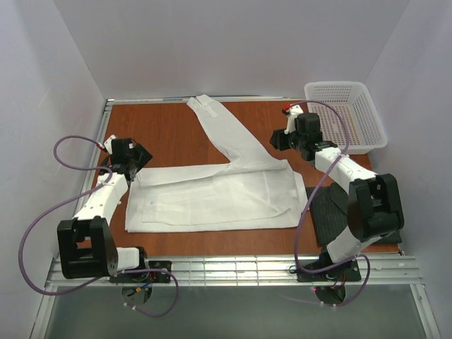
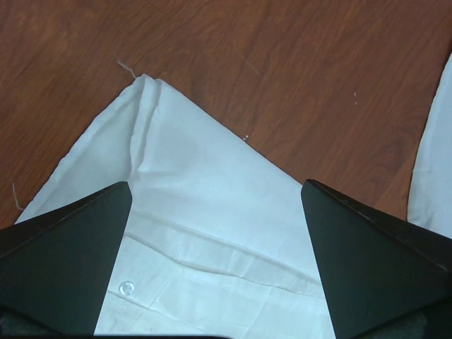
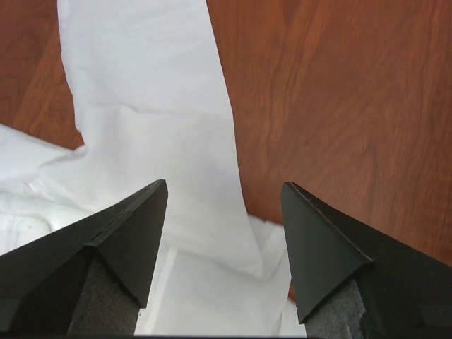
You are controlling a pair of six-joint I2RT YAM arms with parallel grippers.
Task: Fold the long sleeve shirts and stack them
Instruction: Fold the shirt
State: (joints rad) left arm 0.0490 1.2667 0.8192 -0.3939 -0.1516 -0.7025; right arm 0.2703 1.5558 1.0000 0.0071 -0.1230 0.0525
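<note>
The white shirt (image 1: 219, 198) lies flat across the middle of the counter (image 1: 162, 131), one sleeve (image 1: 226, 131) reaching toward the far edge. The left pincer (image 1: 131, 171) hovers released over the shirt's left corner. The right pincer (image 1: 281, 141) is also spread and empty, above the sleeve's base. Folding looks partway done. The next move likely calls for gripping the sleeve and laying it across the body. A dark cloth (image 1: 326, 212), probably the second shirt, waits near right.
</note>
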